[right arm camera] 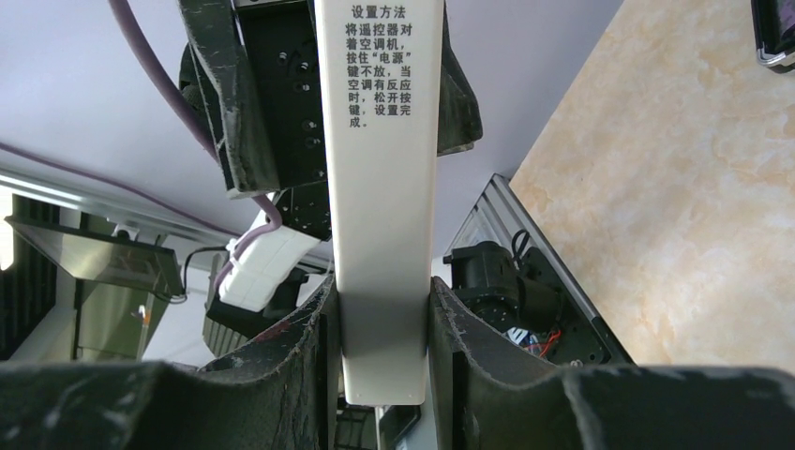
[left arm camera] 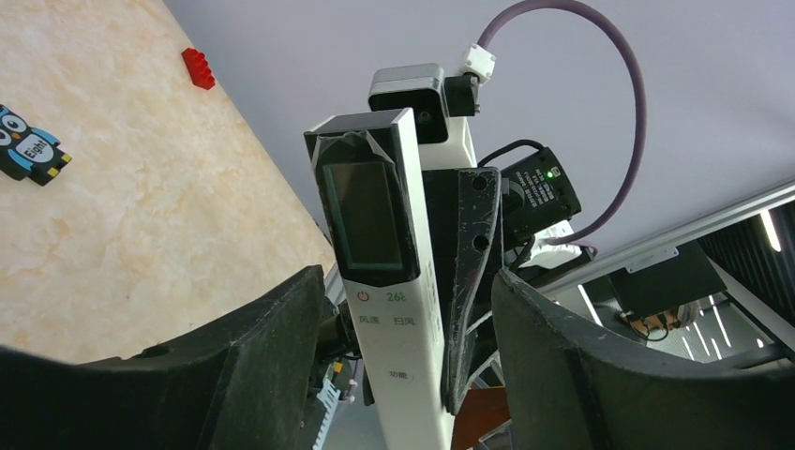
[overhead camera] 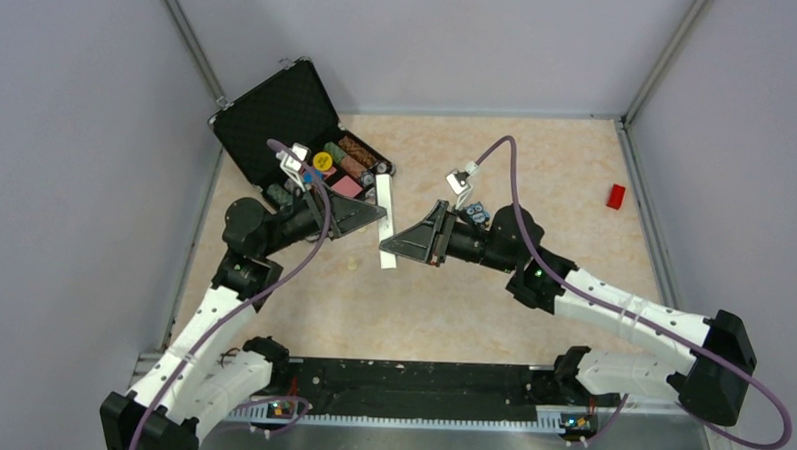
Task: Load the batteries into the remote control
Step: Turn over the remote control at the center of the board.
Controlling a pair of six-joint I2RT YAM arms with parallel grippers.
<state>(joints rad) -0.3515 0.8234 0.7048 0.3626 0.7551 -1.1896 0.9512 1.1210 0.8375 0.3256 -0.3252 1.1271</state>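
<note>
The remote control [overhead camera: 385, 190] is a slim white bar held off the table between the two arms. My right gripper [overhead camera: 387, 250] is shut on its plain near end, with both fingers pressed against its sides in the right wrist view [right arm camera: 382, 291]; printed text shows on the remote's back [right arm camera: 380, 187]. My left gripper [overhead camera: 378, 216] is open around the remote's middle. In the left wrist view [left arm camera: 403, 281] there is a gap on each side of the remote [left arm camera: 405, 347], whose dark display [left arm camera: 366, 225] faces this camera. The batteries are not visible.
An open black case [overhead camera: 278, 116] stands at the back left, its tray holding several small items [overhead camera: 345, 165]. A blue-and-black owl gadget [overhead camera: 476, 213] [left arm camera: 28, 145] lies behind the right wrist. A red block [overhead camera: 616, 196] [left arm camera: 198, 68] lies at the far right. A small beige bit [overhead camera: 353, 264] lies on the table.
</note>
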